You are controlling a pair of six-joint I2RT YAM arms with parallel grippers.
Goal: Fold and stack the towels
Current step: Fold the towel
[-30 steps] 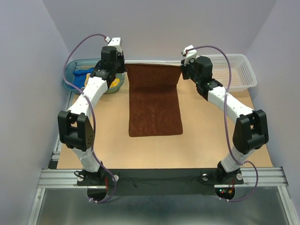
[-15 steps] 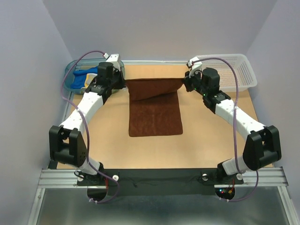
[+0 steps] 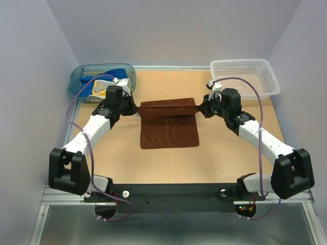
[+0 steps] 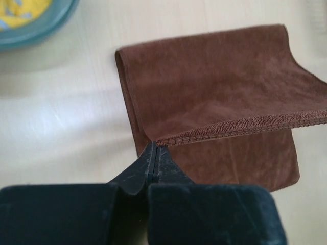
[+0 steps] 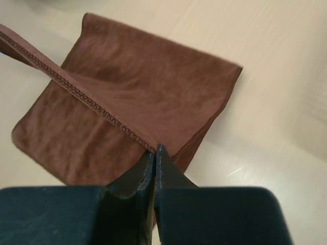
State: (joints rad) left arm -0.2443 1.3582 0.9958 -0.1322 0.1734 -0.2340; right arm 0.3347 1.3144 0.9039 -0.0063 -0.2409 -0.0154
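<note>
left claw (image 4: 154, 153), right claw (image 5: 155, 151) each pinching a rust-brown towel (image 3: 168, 130) hem corner | hem runs crosswise | towel's free edge lies nearward

A rust-brown towel (image 3: 168, 125), blue towel (image 3: 115, 71), yellow towel (image 4: 23, 7) — teal tub (image 3: 74, 88), white basket (image 3: 271, 77), tan table (image 3: 225, 153).

Three towels (brown one (image 3: 168, 127), blue one (image 3: 113, 72), yellow one (image 4: 20, 10)), one tub (image 3: 74, 81), one basket (image 3: 245, 76).

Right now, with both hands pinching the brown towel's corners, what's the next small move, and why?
Probably carry the left hand and right hand over to the near edge of the brown towel and lay the held hem there: it hangs only about halfway across, so the fold is unfinished.
</note>
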